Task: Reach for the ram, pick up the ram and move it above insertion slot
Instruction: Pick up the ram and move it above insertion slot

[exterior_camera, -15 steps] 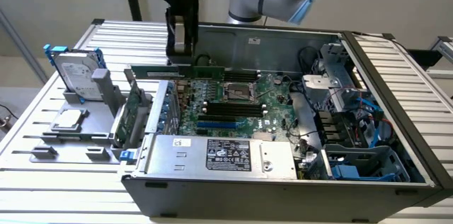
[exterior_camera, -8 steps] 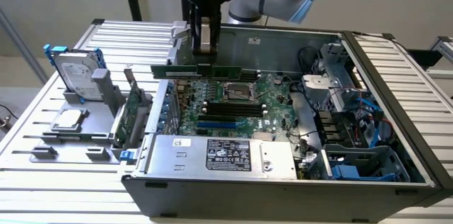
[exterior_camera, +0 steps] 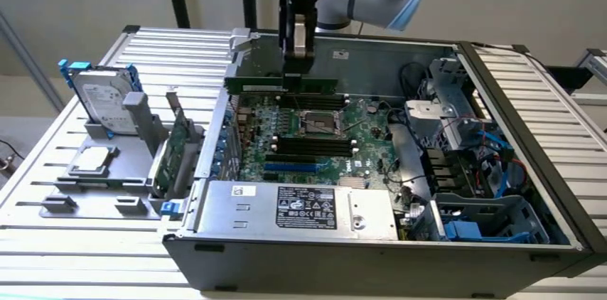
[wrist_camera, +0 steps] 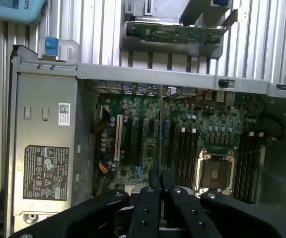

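Exterior view: I note the gripper (exterior_camera: 296,65) with jaws clamped on the ram (exterior_camera: 281,86), held level above the motherboard (exterior_camera: 313,136) inside the open computer case (exterior_camera: 379,250).

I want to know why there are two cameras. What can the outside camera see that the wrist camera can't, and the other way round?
The exterior view alone gives the ram from the side, a long green stick held in the gripper above the motherboard, plus the hard drive standing on the grey table and the blue cables.

The wrist view alone looks straight down the ram's thin edge from between the gripper's fingers.

Both share the processor socket, the power supply label and the upright expansion card outside the case.
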### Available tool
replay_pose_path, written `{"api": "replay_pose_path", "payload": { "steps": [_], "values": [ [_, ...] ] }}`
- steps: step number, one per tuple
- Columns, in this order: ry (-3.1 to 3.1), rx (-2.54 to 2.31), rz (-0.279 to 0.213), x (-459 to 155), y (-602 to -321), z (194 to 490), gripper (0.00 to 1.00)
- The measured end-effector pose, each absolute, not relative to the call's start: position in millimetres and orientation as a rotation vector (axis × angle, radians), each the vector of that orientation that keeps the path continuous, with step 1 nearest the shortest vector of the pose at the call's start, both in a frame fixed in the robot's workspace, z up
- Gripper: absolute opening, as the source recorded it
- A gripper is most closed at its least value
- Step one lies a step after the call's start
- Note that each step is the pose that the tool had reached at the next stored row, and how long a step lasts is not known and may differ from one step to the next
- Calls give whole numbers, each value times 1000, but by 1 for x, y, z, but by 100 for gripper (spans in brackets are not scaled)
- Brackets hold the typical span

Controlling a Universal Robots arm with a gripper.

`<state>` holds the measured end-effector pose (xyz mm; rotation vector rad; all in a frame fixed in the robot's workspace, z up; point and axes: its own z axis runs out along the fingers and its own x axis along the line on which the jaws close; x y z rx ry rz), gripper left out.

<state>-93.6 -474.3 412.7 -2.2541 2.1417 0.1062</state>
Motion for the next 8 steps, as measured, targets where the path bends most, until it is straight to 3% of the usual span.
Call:
{"api": "replay_pose_path", "payload": {
  "steps": [8],
  "values": [
    [2143,-2255,104,-78,-445,405,13]
  ]
}}
